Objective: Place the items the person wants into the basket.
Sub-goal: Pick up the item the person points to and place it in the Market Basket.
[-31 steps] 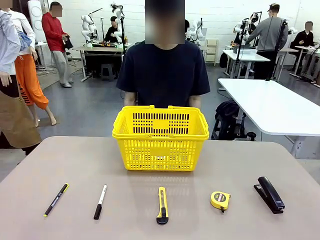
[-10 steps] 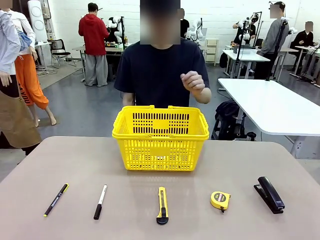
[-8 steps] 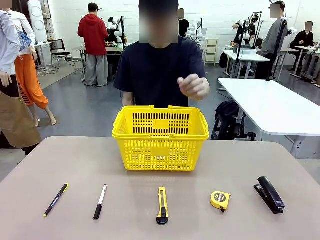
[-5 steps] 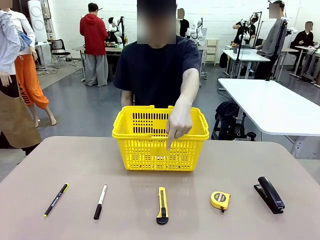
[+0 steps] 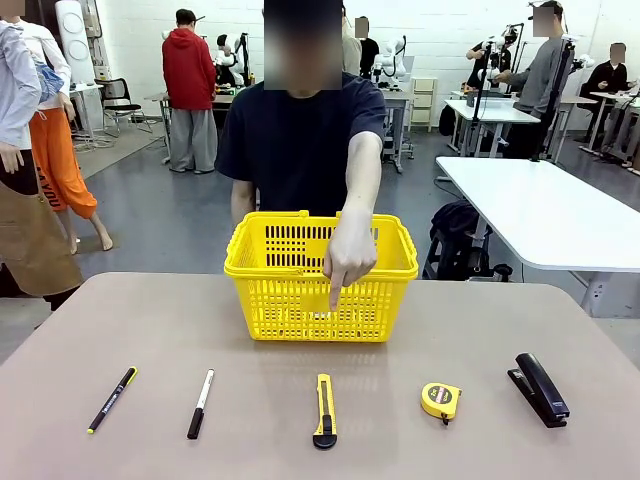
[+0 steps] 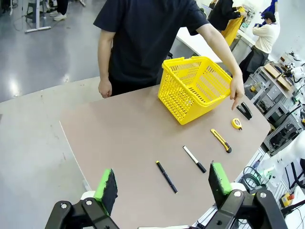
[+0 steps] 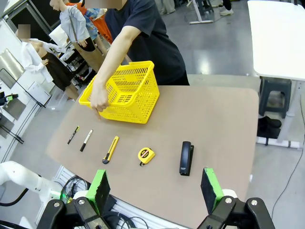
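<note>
The yellow basket [image 5: 321, 276] stands at the table's far middle, also seen in the left wrist view [image 6: 194, 87] and the right wrist view [image 7: 125, 92]. In front of it lie in a row a white marker [image 5: 200, 403], a yellow-and-black utility knife [image 5: 324, 409] and a black stapler [image 5: 540, 388]. The person's hand [image 5: 350, 253] reaches over the basket, its forefinger pointing down toward the knife. My left gripper [image 6: 162, 183] is open, high above the table's near left corner. My right gripper [image 7: 155, 191] is open, high above the table's near right edge.
A thin black pen [image 5: 111, 399] lies at the row's left end. A round yellow tape measure [image 5: 441, 401] sits between knife and stapler. A white table [image 5: 545, 210] stands behind on the right. Other people stand farther back.
The person's hand came down from chest height and stretched forward over the basket, forefinger now pointing down at the knife. The person leaned forward. The items have not moved.
</note>
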You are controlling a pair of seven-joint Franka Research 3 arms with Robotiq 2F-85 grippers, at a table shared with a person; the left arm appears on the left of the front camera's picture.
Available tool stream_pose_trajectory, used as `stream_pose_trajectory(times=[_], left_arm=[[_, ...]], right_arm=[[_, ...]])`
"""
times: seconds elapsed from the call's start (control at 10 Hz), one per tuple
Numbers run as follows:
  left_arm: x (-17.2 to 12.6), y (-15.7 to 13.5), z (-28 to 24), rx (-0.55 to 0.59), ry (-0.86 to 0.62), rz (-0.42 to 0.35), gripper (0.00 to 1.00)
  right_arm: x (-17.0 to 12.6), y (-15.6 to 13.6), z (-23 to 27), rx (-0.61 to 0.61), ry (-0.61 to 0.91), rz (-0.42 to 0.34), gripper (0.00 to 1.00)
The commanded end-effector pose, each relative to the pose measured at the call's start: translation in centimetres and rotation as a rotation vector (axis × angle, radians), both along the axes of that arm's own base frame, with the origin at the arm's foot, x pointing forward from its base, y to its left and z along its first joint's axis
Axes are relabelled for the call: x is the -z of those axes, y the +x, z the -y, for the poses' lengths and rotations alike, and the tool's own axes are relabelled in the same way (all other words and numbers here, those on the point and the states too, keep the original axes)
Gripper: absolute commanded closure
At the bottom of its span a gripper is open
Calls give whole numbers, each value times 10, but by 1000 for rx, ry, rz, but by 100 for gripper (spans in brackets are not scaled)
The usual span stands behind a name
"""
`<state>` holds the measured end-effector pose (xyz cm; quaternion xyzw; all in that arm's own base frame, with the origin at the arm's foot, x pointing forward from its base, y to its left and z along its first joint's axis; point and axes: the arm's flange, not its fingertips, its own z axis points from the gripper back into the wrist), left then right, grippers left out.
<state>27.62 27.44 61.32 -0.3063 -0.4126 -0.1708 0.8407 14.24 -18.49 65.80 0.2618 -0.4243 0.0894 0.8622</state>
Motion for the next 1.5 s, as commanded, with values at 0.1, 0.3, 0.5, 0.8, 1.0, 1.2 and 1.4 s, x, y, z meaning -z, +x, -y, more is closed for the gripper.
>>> stream_pose_trajectory(times=[0.1, 0.3, 0.5, 0.8, 1.0, 1.2, 1.4], left_arm=[[-72, 3, 108, 46, 306, 21, 0], [-104, 30, 245, 65, 542, -133, 0], [-83, 58, 368, 128, 684, -297, 0], [-11, 72, 498, 45, 726, -426, 0], [38, 73, 532, -43, 715, -486, 0], [75, 70, 555, -86, 685, -543, 0], [105, 55, 582, -54, 679, -576, 0]], right_arm=[[-1, -2, 0, 2, -1, 7, 0], [-1, -2, 0, 2, -1, 7, 0], [-1, -2, 0, 2, -1, 7, 0], [-1, -2, 0, 2, -1, 7, 0], [-1, -2, 0, 2, -1, 7, 0], [-1, -2, 0, 2, -1, 7, 0], [-1, -2, 0, 2, -1, 7, 0]])
